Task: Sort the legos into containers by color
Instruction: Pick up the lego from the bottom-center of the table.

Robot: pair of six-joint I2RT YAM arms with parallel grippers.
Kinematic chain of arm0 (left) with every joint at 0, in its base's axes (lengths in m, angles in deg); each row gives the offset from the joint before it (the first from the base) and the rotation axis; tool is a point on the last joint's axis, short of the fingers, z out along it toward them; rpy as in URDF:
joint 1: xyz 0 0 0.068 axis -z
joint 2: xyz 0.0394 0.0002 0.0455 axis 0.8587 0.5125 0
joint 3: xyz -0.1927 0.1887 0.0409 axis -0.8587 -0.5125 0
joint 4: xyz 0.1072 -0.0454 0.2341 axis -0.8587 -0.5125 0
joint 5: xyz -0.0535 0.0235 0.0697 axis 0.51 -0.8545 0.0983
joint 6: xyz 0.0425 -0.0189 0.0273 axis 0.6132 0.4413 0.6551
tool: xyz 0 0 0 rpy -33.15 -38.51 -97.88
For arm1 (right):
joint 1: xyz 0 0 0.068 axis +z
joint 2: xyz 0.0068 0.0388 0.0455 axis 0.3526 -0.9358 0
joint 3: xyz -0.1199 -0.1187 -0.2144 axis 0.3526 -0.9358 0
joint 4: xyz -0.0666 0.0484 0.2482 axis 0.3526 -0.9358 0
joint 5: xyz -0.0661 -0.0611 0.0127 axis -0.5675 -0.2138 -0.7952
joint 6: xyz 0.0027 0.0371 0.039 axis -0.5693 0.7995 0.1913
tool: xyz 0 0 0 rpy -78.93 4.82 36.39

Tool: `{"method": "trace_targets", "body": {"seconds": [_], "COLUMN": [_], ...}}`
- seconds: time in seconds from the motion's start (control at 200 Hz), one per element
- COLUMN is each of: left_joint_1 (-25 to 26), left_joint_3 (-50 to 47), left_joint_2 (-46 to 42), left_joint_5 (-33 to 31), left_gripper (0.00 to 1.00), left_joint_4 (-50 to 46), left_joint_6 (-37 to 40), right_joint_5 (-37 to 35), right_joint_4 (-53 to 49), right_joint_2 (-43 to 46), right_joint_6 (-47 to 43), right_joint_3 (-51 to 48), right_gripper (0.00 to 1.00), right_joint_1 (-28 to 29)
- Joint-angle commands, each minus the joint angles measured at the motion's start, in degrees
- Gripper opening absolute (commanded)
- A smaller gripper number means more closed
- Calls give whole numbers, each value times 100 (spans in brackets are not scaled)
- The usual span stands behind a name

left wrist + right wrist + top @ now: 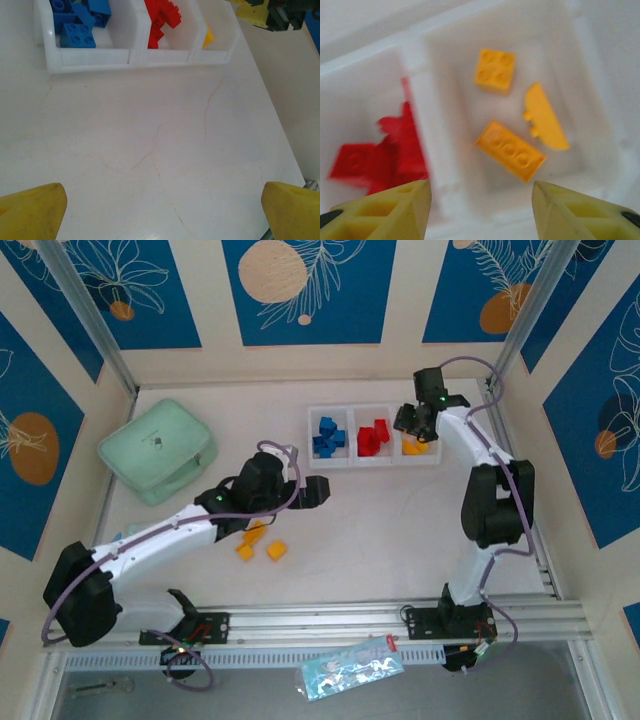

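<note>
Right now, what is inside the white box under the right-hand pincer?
Three yellow-orange legos: a square one, a long one, a curved piece. The far left part of the box is covered by the right pincer.

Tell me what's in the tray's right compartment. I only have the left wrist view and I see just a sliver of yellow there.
Observer: Three yellow-orange legos: a square brick, a long brick and a curved piece.
Operator: Is the right gripper holding anything?
Observer: No. The right gripper hangs open over the right compartment, nothing between its fingers.
Operator: Any legos loose?
Observer: At least two loose bricks, yellow-orange, lie on the table beside the left arm.
</note>
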Motion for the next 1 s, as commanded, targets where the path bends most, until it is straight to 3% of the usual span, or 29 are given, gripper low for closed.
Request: {"method": "trace_targets", "body": {"seconds": [0.0,0.355,0.74,0.995], "left_joint_1": [-5,-113,-191,-199], "left_joint_3": [-112,-813,-1405,-1394], "left_joint_2": [-329,-1528,-3307,-3891], "left_joint_5": [-221,-833,-1523,-1734], "left_gripper": [99,99,99,99], "left_joint_4": [-341,-1487,-3105,-3816], "left_joint_6": [148,14,-734,-984], "right_joint_5": [318,571,905,1211], "right_joint_4": [32,83,440,1056], "right_joint_2": [577,1334,1071,637], "right_joint_6": [225,432,591,593], "right_joint_3": [-507,-1707,-2137,-2196], "right_gripper": [56,60,65,69], "right_joint_1": [310,2112,4156,4987]}}
